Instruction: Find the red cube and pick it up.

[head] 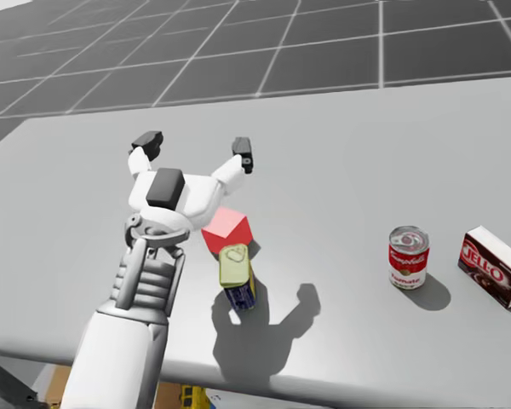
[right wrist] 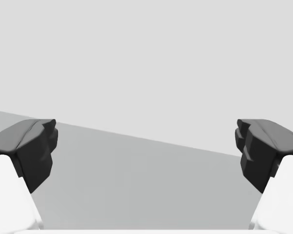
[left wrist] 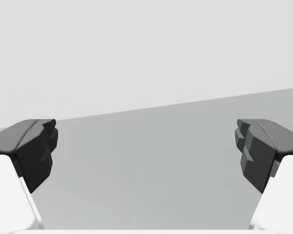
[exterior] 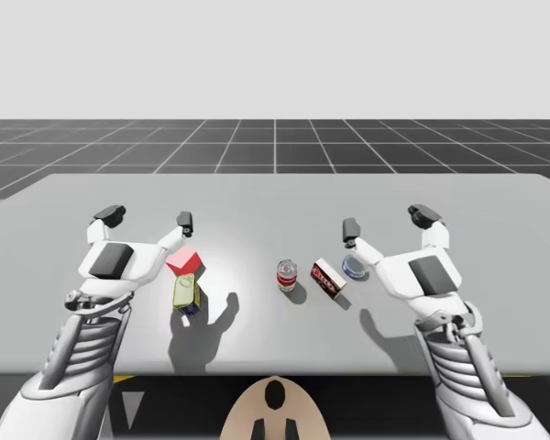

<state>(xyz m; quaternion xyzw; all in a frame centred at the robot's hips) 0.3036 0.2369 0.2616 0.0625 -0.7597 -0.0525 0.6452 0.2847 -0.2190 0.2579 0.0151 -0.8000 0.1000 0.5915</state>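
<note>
The red cube (exterior: 183,262) (head: 226,230) rests on the grey table, just behind a yellow-topped blue can (exterior: 185,295) (head: 237,276). My left gripper (exterior: 147,219) (head: 195,147) (left wrist: 146,151) hovers open above the table, with the cube under the right side of its wrist and nothing between the fingers. My right gripper (exterior: 387,222) (right wrist: 146,151) is open over the right half of the table, holding nothing.
A red and white can (exterior: 287,275) (head: 408,256) stands mid-table. A dark red box (exterior: 328,278) (head: 494,265) lies to its right. A small blue round tin (exterior: 355,267) sits below my right hand. The table's front edge (exterior: 275,372) runs close to my torso.
</note>
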